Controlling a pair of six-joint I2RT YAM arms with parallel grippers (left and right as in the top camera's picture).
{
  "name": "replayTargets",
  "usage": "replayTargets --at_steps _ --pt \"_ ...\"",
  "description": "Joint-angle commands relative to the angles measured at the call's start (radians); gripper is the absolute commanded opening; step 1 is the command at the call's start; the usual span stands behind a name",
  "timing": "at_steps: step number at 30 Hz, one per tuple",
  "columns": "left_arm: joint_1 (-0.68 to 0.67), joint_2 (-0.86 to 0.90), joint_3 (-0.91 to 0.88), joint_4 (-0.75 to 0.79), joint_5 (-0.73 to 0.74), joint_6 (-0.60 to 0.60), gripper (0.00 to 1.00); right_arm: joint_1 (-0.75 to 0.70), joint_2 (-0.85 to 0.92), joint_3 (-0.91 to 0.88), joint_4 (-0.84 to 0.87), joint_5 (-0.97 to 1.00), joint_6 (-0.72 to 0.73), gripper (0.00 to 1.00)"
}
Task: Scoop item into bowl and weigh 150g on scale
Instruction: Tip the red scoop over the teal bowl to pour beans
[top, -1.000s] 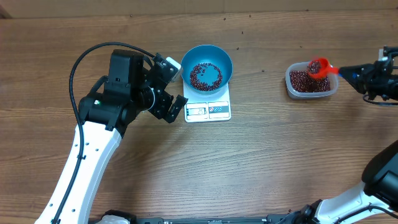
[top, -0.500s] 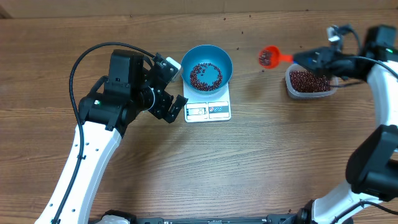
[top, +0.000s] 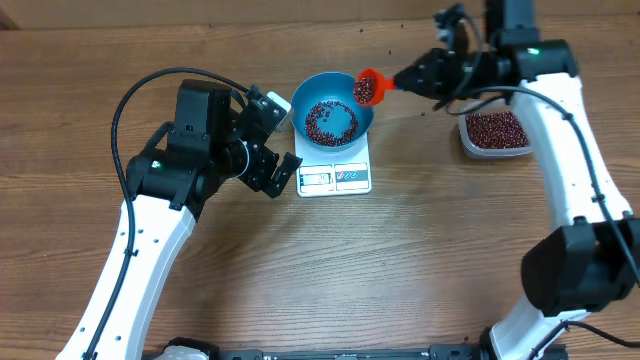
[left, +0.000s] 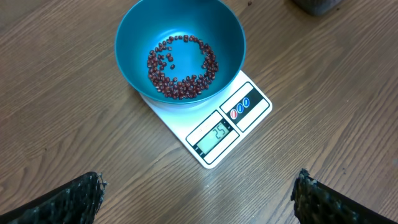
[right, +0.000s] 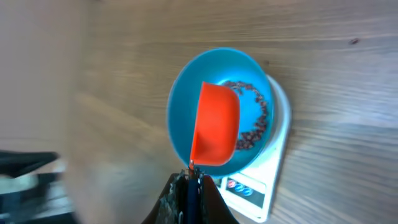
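The task looks partly done, with a good deal left. The bowl (left: 134, 37) sits on the scale (left: 211, 124), and a thin ring of beans (left: 177, 93) lies across its bottom, far from filling it. The scale's display is lit, and its digits read about 25; judging by the sparse layer, the target is probably some way off. The right gripper (top: 408, 78) is clamped tight on the handle of an orange scoop (top: 367, 88), which juts out ahead of its fingertips and hangs over the bowl's rim on the side nearest that gripper. The overhead view shows dark beans in the scoop; whether any are spilling out yet cannot be made out. The clear tub (top: 465, 140) holding the supply of beans (top: 497, 128) lies behind this gripper, below the forearm and well apart from the bowl. The left gripper (top: 280, 142) hovers with its fingers spread wide and empty, the scale and bowl just ahead of its tips and untouched by them. What remains, most likely, is tipping this load in, checking the display, and fetching more scoops from the tub until the weight is right.
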Motion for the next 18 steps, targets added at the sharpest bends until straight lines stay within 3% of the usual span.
replayTargets --at_steps 1,8,14,18 --pt "0.005 0.005 -0.004 0.003 0.008 -0.006 0.99 0.089 -0.011 0.086 -0.018 0.309 0.008 0.04" --pt "0.005 0.005 -0.004 0.003 0.008 -0.006 1.00 0.282 -0.011 0.125 -0.043 0.711 -0.006 0.04" --pt "0.005 0.005 -0.004 0.003 0.008 -0.006 1.00 0.410 -0.011 0.125 -0.043 0.951 -0.043 0.04" --pt "0.005 0.005 -0.004 0.003 0.008 -0.006 0.99 0.451 -0.011 0.125 -0.041 1.009 -0.047 0.04"
